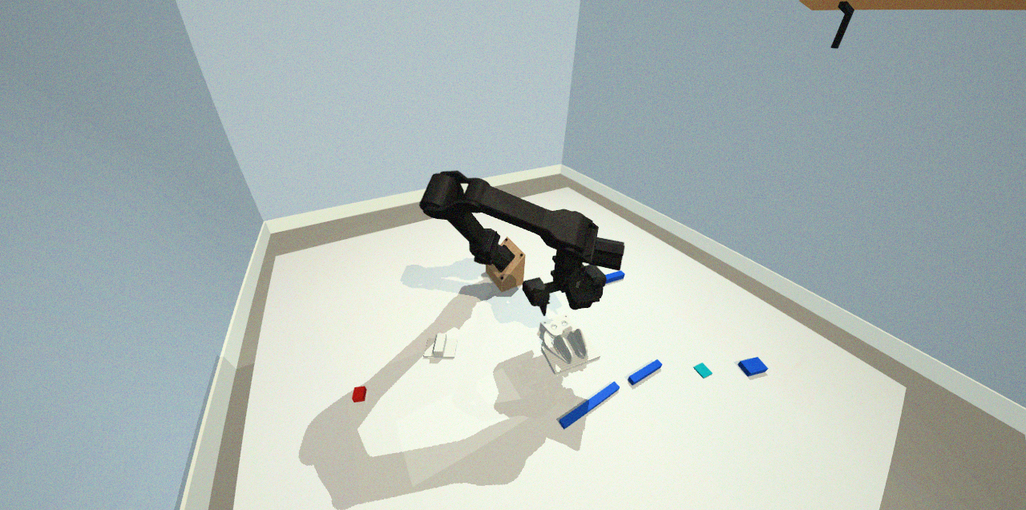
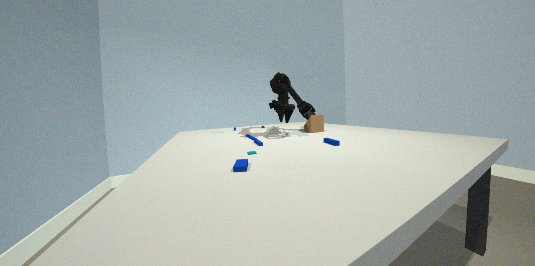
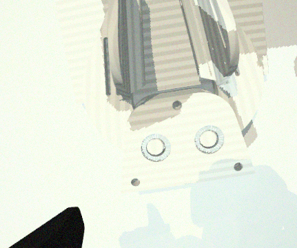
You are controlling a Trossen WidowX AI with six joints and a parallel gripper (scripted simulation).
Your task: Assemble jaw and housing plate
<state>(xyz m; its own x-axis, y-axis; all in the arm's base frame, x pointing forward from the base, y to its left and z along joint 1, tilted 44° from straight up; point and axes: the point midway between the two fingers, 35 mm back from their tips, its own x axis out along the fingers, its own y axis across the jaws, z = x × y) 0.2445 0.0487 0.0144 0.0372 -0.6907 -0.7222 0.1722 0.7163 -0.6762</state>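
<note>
My gripper [image 2: 284,121] [image 3: 196,201] is open and empty. Its fingers point down, above the table and clear of the assembly. The pale housing plate [image 1: 558,319] [image 3: 182,163] lies over the rear ends of the two jaws. It has two ringed round holes, each with a pale round shape inside, and three small dark holes. One grey jaw [image 3: 131,45] runs forward at the left in the wrist view, the other jaw [image 3: 220,52] at the right. Both stand on a thin base [image 1: 589,358]. The gear teeth and pins are hidden; I cannot tell whether the housing plate is fully level.
The wooden block [image 1: 510,269] [image 2: 315,124] is at the arm's foot. A small white piece [image 1: 440,345] and a red block [image 1: 359,394] [image 2: 263,126] lie to one side. Blue bars [image 1: 644,372] [image 2: 331,141], a teal tile [image 1: 702,370] [image 2: 251,152] and a blue block [image 1: 753,366] [image 2: 240,165] lie around the assembly.
</note>
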